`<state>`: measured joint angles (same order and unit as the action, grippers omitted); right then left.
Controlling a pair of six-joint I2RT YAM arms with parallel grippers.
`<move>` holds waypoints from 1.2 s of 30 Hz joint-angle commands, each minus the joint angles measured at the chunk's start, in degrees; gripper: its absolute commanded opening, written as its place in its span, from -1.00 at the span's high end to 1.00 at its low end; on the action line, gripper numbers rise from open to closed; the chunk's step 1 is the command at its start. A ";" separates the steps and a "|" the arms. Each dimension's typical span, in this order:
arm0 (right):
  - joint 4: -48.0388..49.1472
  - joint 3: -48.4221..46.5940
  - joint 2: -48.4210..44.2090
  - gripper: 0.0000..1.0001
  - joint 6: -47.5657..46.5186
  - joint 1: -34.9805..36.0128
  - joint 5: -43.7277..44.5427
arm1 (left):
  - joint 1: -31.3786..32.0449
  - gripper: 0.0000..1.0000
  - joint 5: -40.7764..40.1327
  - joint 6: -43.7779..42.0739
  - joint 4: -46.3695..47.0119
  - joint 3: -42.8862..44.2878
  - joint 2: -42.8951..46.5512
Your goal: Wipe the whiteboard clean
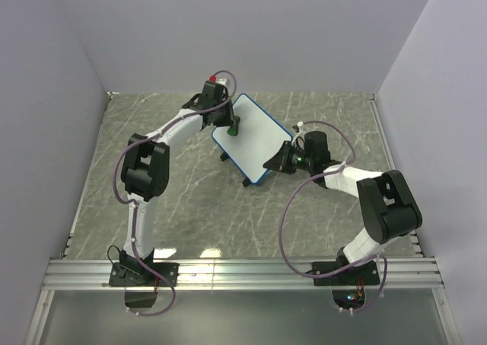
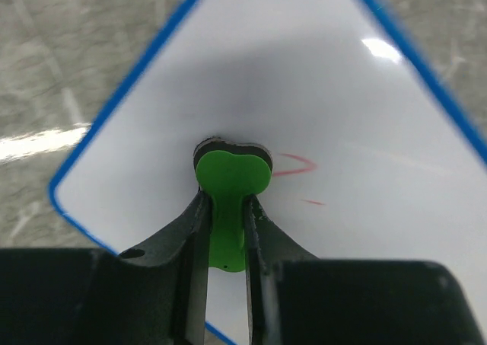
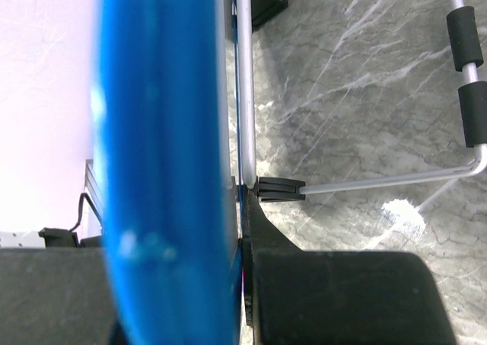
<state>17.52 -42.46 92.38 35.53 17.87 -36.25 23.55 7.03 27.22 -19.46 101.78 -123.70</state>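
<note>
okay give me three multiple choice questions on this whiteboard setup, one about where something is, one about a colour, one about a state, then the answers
1. Where is the green eraser?
A) At the face of the whiteboard, in the left end effector
B) Lying flat on the table
C) In the other arm's grip

2. What colour are the marks left on the whiteboard?
A) Black
B) Red
C) Blue

3. What state is the right end effector in?
A) Open above the table
B) Shut on the eraser
C) Shut on the whiteboard's rim

Answers:
1 A: the left wrist view shows the fingers pinching the eraser against the white face.
2 B: thin red strokes sit just beside the eraser.
3 C: the right wrist view shows the blue edge clamped between its fingers.
</note>
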 commanded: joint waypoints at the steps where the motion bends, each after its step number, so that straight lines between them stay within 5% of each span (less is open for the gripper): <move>1: -12.86 1.59 5.97 1.00 -2.66 4.28 -2.42 | 8.43 0.99 5.10 0.20 0.92 3.51 -2.16; 8: -13.39 1.41 6.24 1.00 -3.18 4.72 -2.33 | 9.41 0.99 4.40 -0.06 -1.19 8.61 -5.41; 21: -13.12 3.79 5.36 1.00 -3.62 4.72 -2.42 | -2.19 0.99 2.38 0.02 -4.97 14.16 -13.50; 28: -13.12 3.35 5.27 1.00 -3.45 4.72 -1.81 | -2.98 0.99 1.32 -0.42 -2.25 6.78 -7.63; 36: -12.95 5.89 2.29 1.00 -2.48 4.81 0.48 | -4.92 0.99 0.88 0.29 -4.88 9.23 -0.94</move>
<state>20.23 -41.08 92.51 35.48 18.72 -34.22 18.83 8.14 27.90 -20.49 111.04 -129.19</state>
